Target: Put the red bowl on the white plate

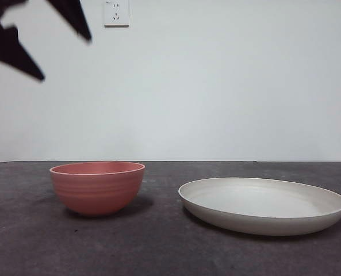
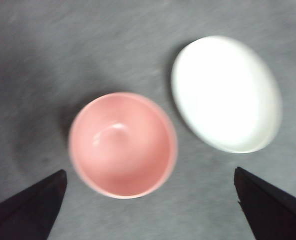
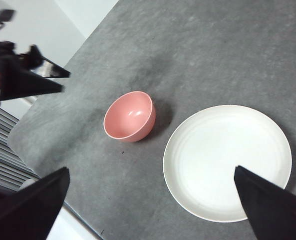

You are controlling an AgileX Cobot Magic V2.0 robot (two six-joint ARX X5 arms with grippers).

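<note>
On the grey table (image 1: 158,247) the white plate (image 1: 262,204) lies bare beside the red bowl (image 1: 97,187), which stands upright and apart from it, so nothing blocks a transfer. The left gripper (image 2: 150,210) hovers above the bowl with jaws spread wide and empty, seemingly lined up for a grasp; the right gripper (image 3: 150,210), also spread wide, waits high.

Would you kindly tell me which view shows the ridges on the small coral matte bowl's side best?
The front view: the small coral matte bowl stands side-on, ridges visible. Both wrist views look down, showing mainly rim and inside.
</note>
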